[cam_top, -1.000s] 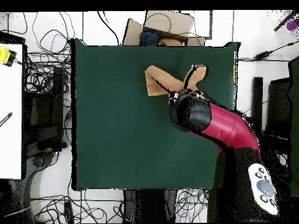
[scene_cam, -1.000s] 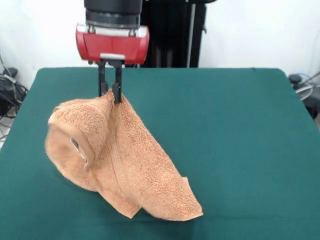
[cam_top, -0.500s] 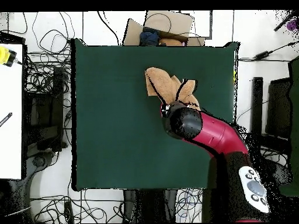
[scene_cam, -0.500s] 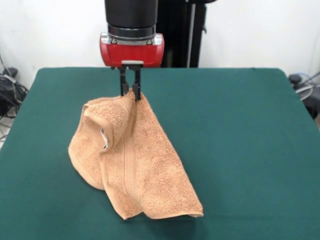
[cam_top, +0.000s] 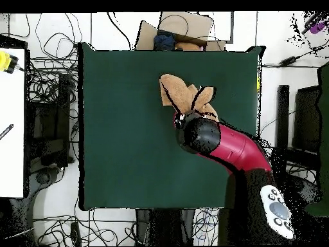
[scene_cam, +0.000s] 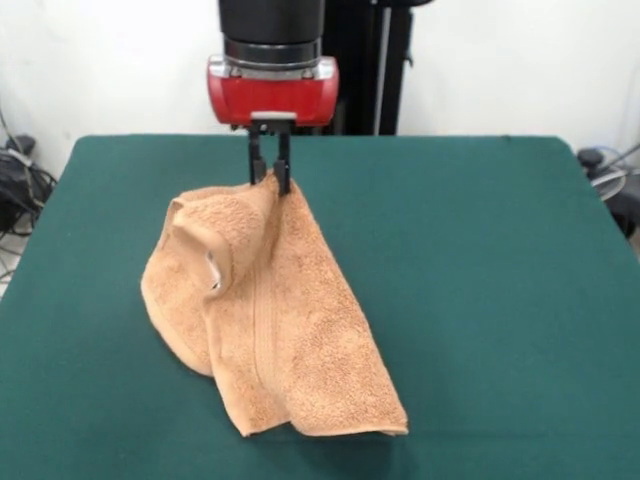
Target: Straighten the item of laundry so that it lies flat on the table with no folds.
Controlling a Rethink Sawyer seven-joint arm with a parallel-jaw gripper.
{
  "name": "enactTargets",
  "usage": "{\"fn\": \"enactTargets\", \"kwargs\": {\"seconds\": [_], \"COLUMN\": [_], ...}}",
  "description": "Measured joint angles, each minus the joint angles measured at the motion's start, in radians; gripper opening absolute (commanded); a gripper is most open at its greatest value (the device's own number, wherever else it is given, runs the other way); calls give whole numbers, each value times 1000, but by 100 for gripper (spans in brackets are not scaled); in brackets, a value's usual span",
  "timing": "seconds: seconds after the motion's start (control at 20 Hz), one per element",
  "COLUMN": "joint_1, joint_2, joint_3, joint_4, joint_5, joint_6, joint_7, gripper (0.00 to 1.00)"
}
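The table (scene_cam: 480,300) is far bigger than the towel (scene_cam: 290,330), so you have bare green on every side of the towel to spread into. The towel sits toward the edge of the table away from the robot, draped like a tent: one corner is lifted, the rest trails down onto the cloth top, and a flap on one side is curled over on itself, with a small white tag (scene_cam: 213,283) peeking out of the curl. From overhead the arm (cam_top: 225,145) covers part of the towel (cam_top: 180,93), so judge the folds from the front.

The gripper (scene_cam: 270,178) has its fingers pinched together on the raised corner at the top of the towel. To do this step well, I'd say carry that corner away from the trailing end, low and slow, so the weight on the table drags the fabric taut. Watch the curled flap; it likely needs its own pull. Let go only once the corner lies on the table.
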Motion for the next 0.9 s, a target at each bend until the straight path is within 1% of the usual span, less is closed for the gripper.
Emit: {"fn": "enactTargets", "kwargs": {"seconds": [0.2, 0.3, 0.4, 0.45, 0.5, 0.55, 0.7, 0.9], "joint_1": [60, 134, 182, 220, 268, 290, 326, 322], "joint_2": [-19, -41, -60, -80, -107, -120, -138, -125], "joint_3": [-34, -89, -119, -139, -158, -165, -175, -176], "joint_4": [26, 51, 77, 107, 158, 185, 253, 326], "joint_5": [11, 23, 39, 57, 83, 94, 107, 107], "joint_6": [0, 0, -1, -5, -19, -31, -79, -181], "joint_7": [4, 25, 50, 77, 123, 151, 223, 299], "gripper": [0, 0, 0, 0, 0, 0, 0, 0]}}
